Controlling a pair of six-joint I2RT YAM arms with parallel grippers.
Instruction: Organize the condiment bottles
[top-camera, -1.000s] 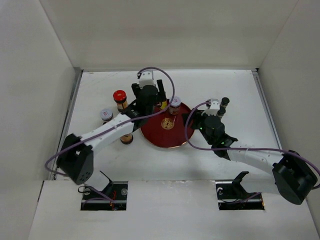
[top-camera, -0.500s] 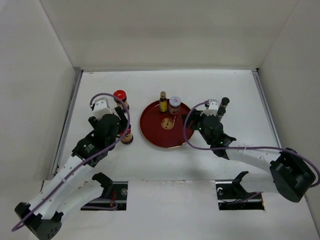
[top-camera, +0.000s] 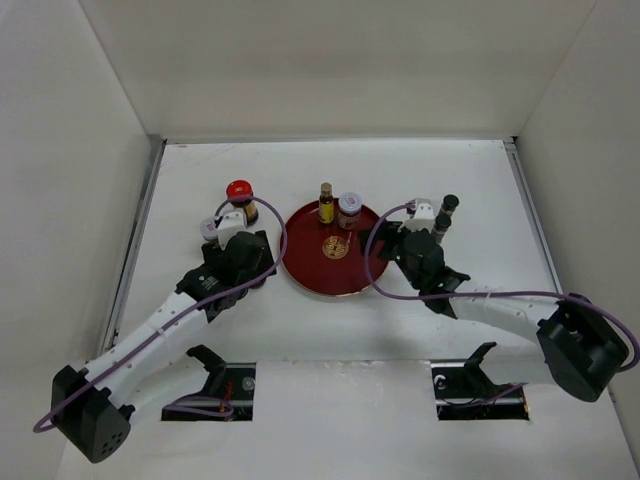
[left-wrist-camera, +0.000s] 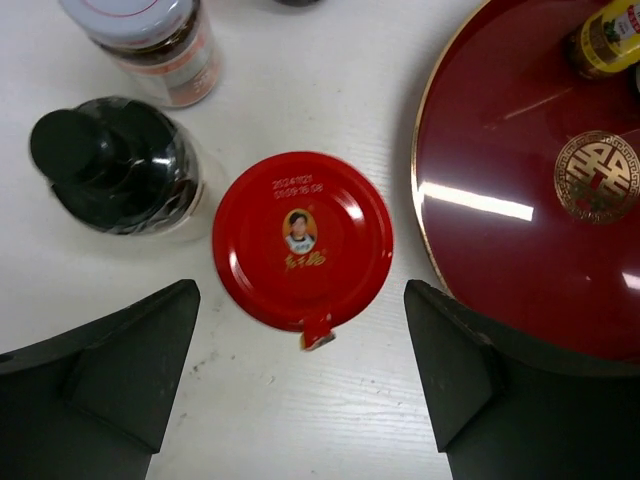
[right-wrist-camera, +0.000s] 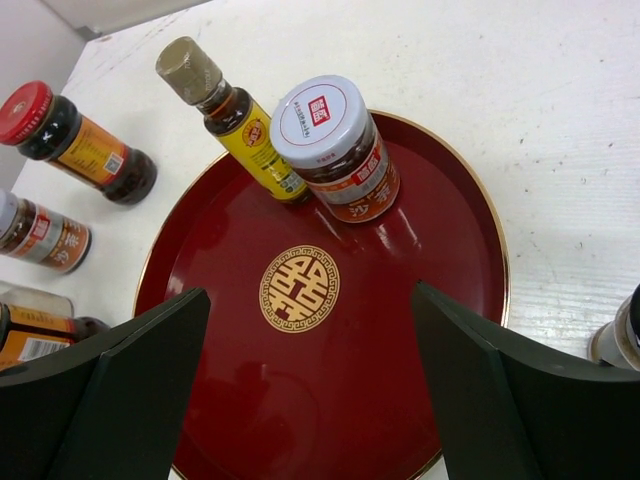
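only a jar (right-wrist-camera: 335, 150) and a slim bottle (right-wrist-camera: 240, 120) stand on the tray (right-wrist-camera: 470, 225) ahead of the right gripper (right-wrist-camera: 308, 295), jaws wide, empty; the left gripper (left-wrist-camera: 300, 295), likewise, straddles a red-capped jar (left-wrist-camera: 300, 238) left outside.

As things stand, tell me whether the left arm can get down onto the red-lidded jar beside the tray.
Probably yes. The left gripper hangs open above the red-lidded jar, nothing covering its lid. The black-capped bottle close beside it and the tray rim opposite leave the fingers little room.
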